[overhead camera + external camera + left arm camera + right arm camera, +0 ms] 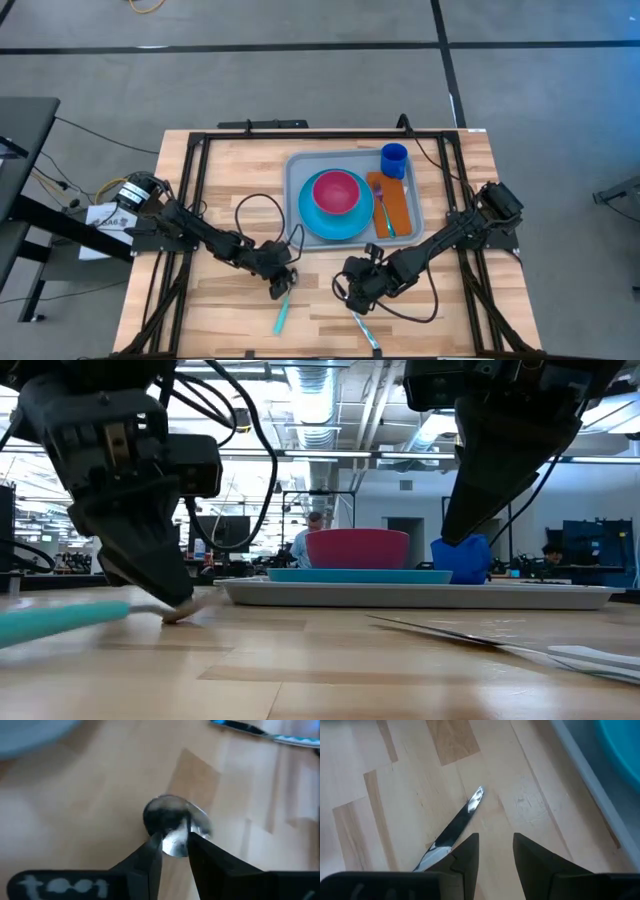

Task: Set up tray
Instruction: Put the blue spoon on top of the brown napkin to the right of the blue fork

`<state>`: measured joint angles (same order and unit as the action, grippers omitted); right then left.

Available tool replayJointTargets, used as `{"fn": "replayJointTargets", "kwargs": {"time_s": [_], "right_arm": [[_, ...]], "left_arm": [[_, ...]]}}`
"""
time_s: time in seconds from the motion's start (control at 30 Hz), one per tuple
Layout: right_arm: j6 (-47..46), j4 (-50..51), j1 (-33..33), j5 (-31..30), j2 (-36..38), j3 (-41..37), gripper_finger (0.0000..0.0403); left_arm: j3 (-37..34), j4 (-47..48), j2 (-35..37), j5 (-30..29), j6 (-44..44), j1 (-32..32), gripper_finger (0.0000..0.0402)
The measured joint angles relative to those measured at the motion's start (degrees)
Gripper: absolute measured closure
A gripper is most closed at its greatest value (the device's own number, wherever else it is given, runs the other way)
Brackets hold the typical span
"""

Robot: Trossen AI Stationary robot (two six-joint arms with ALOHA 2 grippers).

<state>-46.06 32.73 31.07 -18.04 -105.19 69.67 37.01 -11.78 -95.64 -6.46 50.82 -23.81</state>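
Note:
A spoon with a teal handle [280, 316] lies near the table's near edge. My left gripper [282, 283] stands over its metal bowl end [172, 820], part open. A knife with a pale blue handle [366, 331] lies flat on the wood to the right. My right gripper [495, 852] hovers open above the knife's blade [456, 824], touching nothing. The grey-blue tray [298, 168] sits farther back. It carries a blue plate [312, 222] with a pink bowl [336, 192] on it. My left gripper does not yet hold the spoon between its two fingers [152, 852]. The fingers come from above, pointing down. The teal handle [60, 622] runs off toward the near edge, low along the table.
On the tray's right side lie an orange napkin [401, 206] with a green-handled fork [382, 216] on it, and a blue cup [394, 160] at the far corner. Cables loop above the wood beside the tray [250, 205]. Bare wood lies between the two grippers.

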Motion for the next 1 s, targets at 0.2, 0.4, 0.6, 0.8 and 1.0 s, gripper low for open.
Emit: {"fn": "replayJointTargets", "kwargs": {"time_s": [0.2, 0.4, 0.6, 0.8, 1.0], "right_arm": [[-1.0, -0.2, 0.0, 0.0, 0.0, 0.0, 0.0290], [-2.4, -0.2, 0.0, 0.0, 0.0, 0.0, 0.0290], [-3.0, -0.2, 0.0, 0.0, 0.0, 0.0, 0.0290], [-3.4, -0.2, 0.0, 0.0, -0.1, 0.0, 0.0290], [-3.5, -0.3, 0.0, 0.0, -0.1, 0.0, 0.0290]], "left_arm": [[0.0, -0.6, 0.0, 0.4, 0.2, 0.0, 0.0315], [0.0, -2.0, 0.0, 1.8, 0.3, -0.1, 0.0315], [0.0, -1.8, 0.0, 2.0, 1.8, -0.1, 0.0315], [0.0, -3.0, 1.9, 3.4, 2.3, -0.6, 0.0315], [0.0, 5.1, 6.7, -2.6, 2.2, -1.3, 0.0315]]}}
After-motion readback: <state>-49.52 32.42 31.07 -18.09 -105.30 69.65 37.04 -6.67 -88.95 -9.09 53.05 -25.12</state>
